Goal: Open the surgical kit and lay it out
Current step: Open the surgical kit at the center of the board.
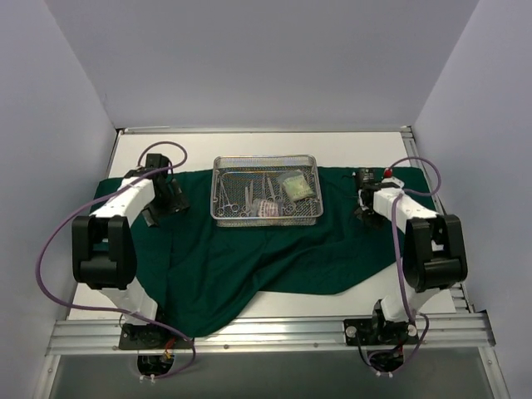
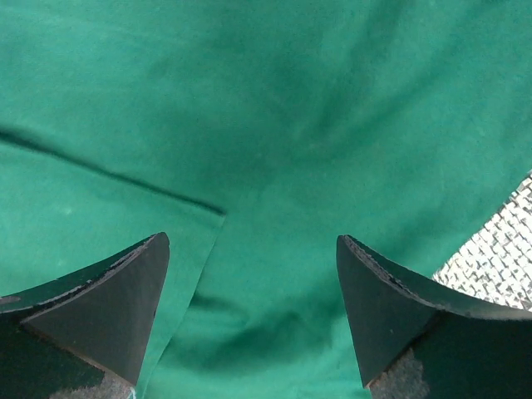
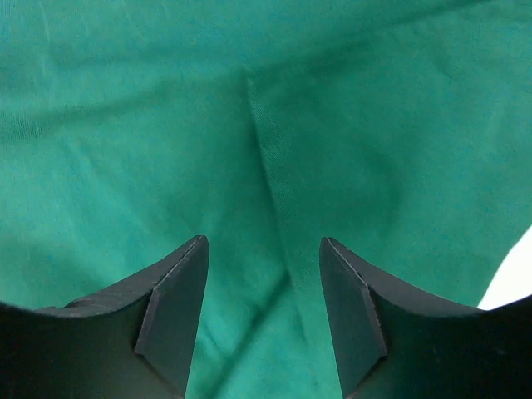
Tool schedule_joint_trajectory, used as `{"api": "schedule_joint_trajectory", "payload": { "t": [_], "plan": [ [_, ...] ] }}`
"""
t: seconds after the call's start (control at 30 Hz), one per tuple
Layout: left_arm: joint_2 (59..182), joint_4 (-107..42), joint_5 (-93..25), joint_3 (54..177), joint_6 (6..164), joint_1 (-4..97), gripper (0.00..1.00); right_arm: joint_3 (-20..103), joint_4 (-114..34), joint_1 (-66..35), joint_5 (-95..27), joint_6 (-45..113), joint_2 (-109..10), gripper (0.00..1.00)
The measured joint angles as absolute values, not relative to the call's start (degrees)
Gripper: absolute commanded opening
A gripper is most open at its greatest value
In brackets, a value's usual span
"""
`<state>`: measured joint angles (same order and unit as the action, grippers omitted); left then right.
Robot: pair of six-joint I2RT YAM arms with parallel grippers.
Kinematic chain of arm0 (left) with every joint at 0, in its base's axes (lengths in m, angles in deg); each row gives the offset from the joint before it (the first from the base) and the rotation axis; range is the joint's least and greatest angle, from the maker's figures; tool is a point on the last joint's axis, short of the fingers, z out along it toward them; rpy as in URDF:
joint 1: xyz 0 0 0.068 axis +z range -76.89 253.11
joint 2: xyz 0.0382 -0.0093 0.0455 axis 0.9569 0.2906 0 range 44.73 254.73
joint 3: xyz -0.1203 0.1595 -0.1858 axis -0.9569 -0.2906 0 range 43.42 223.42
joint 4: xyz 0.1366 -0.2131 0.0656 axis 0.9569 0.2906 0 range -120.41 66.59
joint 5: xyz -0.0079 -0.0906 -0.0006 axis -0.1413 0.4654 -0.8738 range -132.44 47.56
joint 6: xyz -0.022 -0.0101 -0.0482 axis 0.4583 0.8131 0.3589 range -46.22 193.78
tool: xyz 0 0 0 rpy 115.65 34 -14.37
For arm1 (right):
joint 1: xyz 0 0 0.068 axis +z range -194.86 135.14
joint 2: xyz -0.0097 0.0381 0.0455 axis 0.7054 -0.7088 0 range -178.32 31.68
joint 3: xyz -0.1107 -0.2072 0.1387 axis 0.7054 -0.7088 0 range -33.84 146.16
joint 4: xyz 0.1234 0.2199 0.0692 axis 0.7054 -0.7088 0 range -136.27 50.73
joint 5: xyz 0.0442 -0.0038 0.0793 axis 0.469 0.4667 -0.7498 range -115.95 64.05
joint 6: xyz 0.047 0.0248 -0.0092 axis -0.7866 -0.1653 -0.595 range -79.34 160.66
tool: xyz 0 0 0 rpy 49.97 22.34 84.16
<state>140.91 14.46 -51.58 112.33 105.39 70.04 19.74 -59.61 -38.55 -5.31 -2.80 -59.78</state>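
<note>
Dark green cloth wrap (image 1: 249, 266) looks soft, limp — pinch a fold at its edge. Left gripper (image 2: 251, 238) and right gripper (image 3: 263, 239) — jaws apart, empty.

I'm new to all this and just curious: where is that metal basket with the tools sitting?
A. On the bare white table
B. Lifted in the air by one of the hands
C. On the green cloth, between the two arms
C: the basket rests flat on the spread green cloth, which shows to its left, to its right and in front of it.
</note>
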Motion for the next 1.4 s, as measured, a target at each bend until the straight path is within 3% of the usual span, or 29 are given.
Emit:
{"api": "schedule_joint_trajectory", "payload": {
  "t": [0.27,0.63,0.77,0.93,1.1,1.4],
  "plan": [
    [145.35,11.77,-51.02,112.41,104.63,70.17,0.89,25.21,-57.51,-38.86,-1.88,-5.01,-69.48,0.45],
    [148.23,10.81,-51.04,112.44,104.32,70.34,0.87,25.73,-60.94,-39.97,2.41,-6.52,-70.14,0.38],
    [148.28,10.74,-51.04,112.44,104.08,70.61,0.86,24.94,-61.21,-40.35,2.78,-6.45,-69.87,0.26],
    [148.36,10.65,-51.02,112.48,103.71,70.61,0.85,24.55,-61.12,-41.15,2.78,-6.28,-69.85,0.18],
    [148.89,10.50,-50.97,112.81,103.47,70.61,0.85,24.44,-61.23,-41.53,2.80,-5.95,-69.85,0.01],
    [148.89,10.52,-50.93,113.05,103.32,70.69,0.82,24.44,-65.03,-48.11,4.44,-5.95,-64.37,0.00]
  ]
}}
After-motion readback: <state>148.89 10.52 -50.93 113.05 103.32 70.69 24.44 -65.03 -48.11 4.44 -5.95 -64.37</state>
